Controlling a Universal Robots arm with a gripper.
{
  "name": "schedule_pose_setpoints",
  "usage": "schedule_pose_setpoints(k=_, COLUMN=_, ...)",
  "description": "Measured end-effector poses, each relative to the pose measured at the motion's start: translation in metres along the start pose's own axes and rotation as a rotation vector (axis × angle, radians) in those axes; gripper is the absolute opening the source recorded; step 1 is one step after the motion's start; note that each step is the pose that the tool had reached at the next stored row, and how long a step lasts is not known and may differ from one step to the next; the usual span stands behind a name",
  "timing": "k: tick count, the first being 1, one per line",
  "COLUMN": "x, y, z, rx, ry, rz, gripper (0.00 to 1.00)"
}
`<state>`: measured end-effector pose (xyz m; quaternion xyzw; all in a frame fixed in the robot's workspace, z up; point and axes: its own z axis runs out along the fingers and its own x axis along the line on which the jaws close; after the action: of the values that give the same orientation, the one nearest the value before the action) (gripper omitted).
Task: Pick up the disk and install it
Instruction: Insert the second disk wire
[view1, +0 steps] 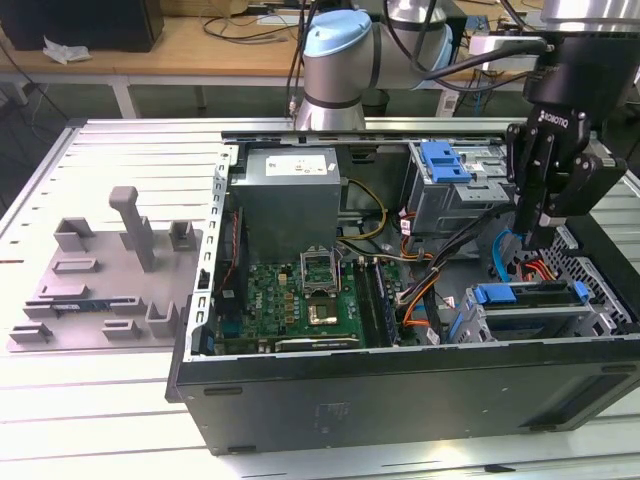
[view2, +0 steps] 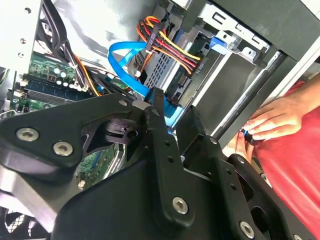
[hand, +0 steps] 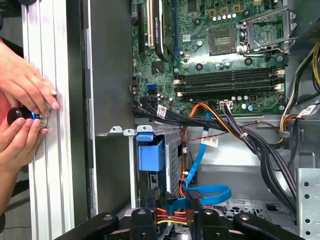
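Black and two-fingered, the one gripper (view1: 530, 235) hangs tip-down inside the open computer case (view1: 400, 390), over the corner nearest the exterior view's right. Whether it grips anything I cannot tell. In both wrist views a single blue flat cable (hand: 200, 165) loops just beyond its tip, beside a bundle of red, yellow and black wires (view2: 170, 47). The disk (view1: 525, 295) is not in the gripper: it stands on edge in the lower drive cage (view1: 470, 325) just below and beside the gripper, its blue frame along the top edge. There are two drive cages in the case; the second, upper cage (view1: 440, 200) carries one bright-blue ribbed tab (view1: 445, 160) and stands towards the far wall. One grey power supply box (view1: 290, 195) with a white sticker sits at the far side on the exterior view's left, and one green motherboard (view1: 300, 295) with a single open processor socket (view1: 320, 270) lies near it. Outside the case, on the slatted metal table (view1: 120, 160), one grey moulded fixture tray (view1: 110, 280) rests well apart, at the exterior view's left. A person's two hands show in the first wrist view – one hand (hand: 25, 85) above, the other hand (hand: 20, 142) below – closed round one small black knob (hand: 19, 115) at the table's rail.
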<state>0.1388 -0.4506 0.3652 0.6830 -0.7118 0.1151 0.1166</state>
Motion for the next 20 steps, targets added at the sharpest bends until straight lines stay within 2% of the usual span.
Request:
schedule_pose_setpoints(k=2, x=0.0003, y=0.0003, z=0.0005, rx=0.002, ry=-0.0001, rz=0.001, gripper=0.36)
schedule_pose_setpoints(k=4, x=0.0002, y=0.0005, z=0.0011, rx=0.003, ry=-0.0004, rz=0.002, gripper=0.23)
schedule_pose_setpoints(k=10, x=0.0004, y=0.0007, z=0.0018, rx=0.0033, ry=-0.0009, rz=0.002, gripper=0.23)
schedule_pose_setpoints(k=12, x=0.0005, y=0.0008, z=0.0018, rx=0.0031, ry=-0.0008, rz=0.003, gripper=0.16)
schedule_pose_setpoints(k=20, x=0.0005, y=0.0009, z=0.0018, rx=0.0029, ry=-0.0009, rz=0.004, gripper=0.16)
